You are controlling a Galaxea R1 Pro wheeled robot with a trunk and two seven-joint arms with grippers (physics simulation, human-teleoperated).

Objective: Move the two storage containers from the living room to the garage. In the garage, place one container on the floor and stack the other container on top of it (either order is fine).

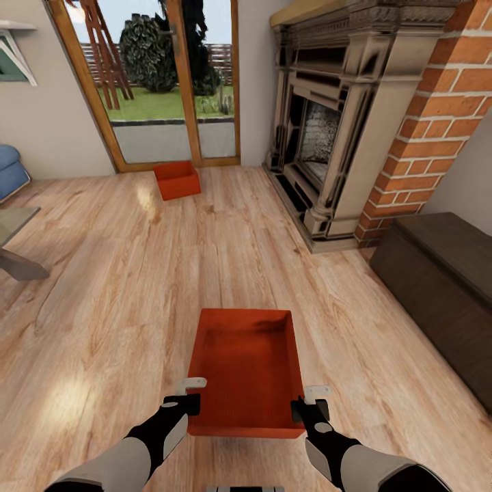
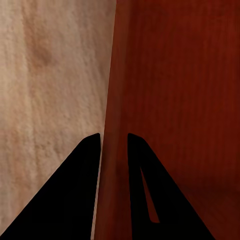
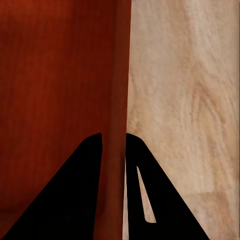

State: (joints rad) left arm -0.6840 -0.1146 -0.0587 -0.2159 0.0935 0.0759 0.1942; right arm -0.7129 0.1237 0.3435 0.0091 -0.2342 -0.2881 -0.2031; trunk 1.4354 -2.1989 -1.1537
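I am in the living room, over light wood planks (image 1: 116, 287). One orange-red storage container (image 1: 246, 369) lies lengthwise just in front of me, between both arms. My left gripper (image 1: 193, 396) pinches its left side wall near the close corner. My right gripper (image 1: 309, 403) pinches the right side wall. In the left wrist view, the left gripper (image 2: 113, 142) straddles the thin wall of the container (image 2: 180, 90). The right gripper (image 3: 114, 142) does the same on the container (image 3: 55, 90). The second storage container (image 1: 177, 179) sits far ahead by the glass doors. The garage and its floor are out of view.
A brick fireplace (image 1: 335, 137) stands ahead on the right, with a dark wooden chest (image 1: 444, 287) against the right wall. Glass doors (image 1: 171, 82) are set in the far wall. A blue sofa (image 1: 10, 171) and a low table (image 1: 14, 232) sit at the left edge.
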